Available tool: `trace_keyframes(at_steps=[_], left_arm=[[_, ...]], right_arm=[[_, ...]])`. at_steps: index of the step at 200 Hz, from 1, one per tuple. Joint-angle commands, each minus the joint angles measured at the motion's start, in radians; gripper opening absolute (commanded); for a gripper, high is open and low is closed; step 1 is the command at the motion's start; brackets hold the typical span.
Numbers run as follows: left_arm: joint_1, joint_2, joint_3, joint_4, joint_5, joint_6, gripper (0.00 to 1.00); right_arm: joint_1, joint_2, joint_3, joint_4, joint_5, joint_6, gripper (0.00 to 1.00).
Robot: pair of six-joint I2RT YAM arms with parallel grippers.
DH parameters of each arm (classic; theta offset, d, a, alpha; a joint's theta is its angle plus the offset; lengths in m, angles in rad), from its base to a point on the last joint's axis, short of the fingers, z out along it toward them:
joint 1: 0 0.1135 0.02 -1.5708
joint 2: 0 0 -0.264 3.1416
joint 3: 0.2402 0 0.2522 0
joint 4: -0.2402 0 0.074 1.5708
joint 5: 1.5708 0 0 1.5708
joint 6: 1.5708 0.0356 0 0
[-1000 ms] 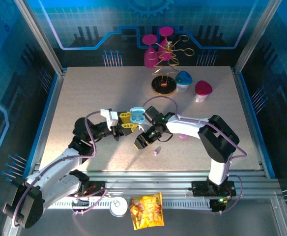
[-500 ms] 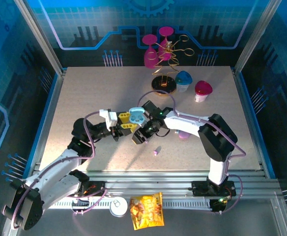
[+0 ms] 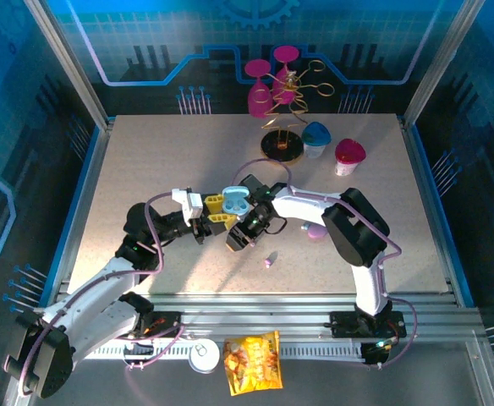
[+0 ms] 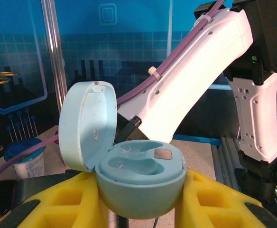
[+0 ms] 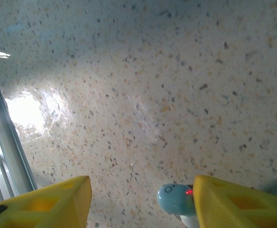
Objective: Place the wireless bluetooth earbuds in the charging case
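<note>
My left gripper (image 3: 227, 211) is shut on the pale blue charging case (image 3: 236, 200) and holds it off the table. In the left wrist view the case (image 4: 141, 183) sits between the yellow fingers (image 4: 209, 202) with its lid (image 4: 88, 126) swung up; both hollows look empty. My right gripper (image 3: 237, 238) hovers just in front of the case, jaws apart. Between its yellow fingers (image 5: 240, 202) a pale blue earbud (image 5: 175, 198) with a red light rests against the right one, over bare table. A lilac-pink earbud (image 3: 270, 260) lies on the table nearby.
A pink case (image 3: 316, 231) lies under the right forearm. At the back stand a wire rack with pink glasses (image 3: 279, 106), a blue-lidded cup (image 3: 316, 138) and a pink-lidded cup (image 3: 348, 155). A snack bag (image 3: 254, 362) and a can (image 3: 203, 355) sit on the front rail.
My right gripper has moved left, closer to the held case, and its elbow has swung left. The left arm and the case have stayed put.
</note>
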Motion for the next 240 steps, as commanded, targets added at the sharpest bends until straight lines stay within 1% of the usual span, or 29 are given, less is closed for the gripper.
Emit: trace_keyframes(at_steps=[1,51,87,107,125,149,191,214,240], left_arm=[[0.007,-0.017,0.010,-0.019,0.014,0.035,0.19],[0.007,-0.025,0.016,-0.032,0.017,0.037,0.19],[0.007,-0.027,0.015,-0.035,0.015,0.036,0.19],[0.007,-0.027,0.016,-0.034,0.015,0.036,0.19],[0.008,-0.027,0.016,-0.034,0.015,0.036,0.19],[0.007,-0.030,0.013,-0.035,0.016,0.031,0.19],[0.007,-0.044,0.003,-0.042,0.011,0.033,0.19],[0.007,-0.047,-0.001,-0.042,0.011,0.033,0.19],[0.007,-0.055,-0.003,-0.046,0.008,0.034,0.19]], right_arm=[[-0.012,-0.033,-0.055,-0.017,-0.016,0.005,0.58],[-0.023,-0.132,-0.144,0.012,0.001,0.041,0.57],[-0.022,-0.187,-0.162,0.032,0.015,0.068,0.56],[-0.024,-0.195,-0.145,0.041,0.054,0.064,0.59],[-0.025,-0.166,-0.115,0.039,0.057,0.052,0.59],[-0.023,-0.103,-0.062,0.026,0.031,0.037,0.58],[-0.006,-0.006,0.019,0.010,-0.058,0.013,0.57],[-0.006,0.019,0.022,0.011,-0.074,0.010,0.57],[-0.022,-0.006,-0.032,0.042,-0.088,0.025,0.57]])
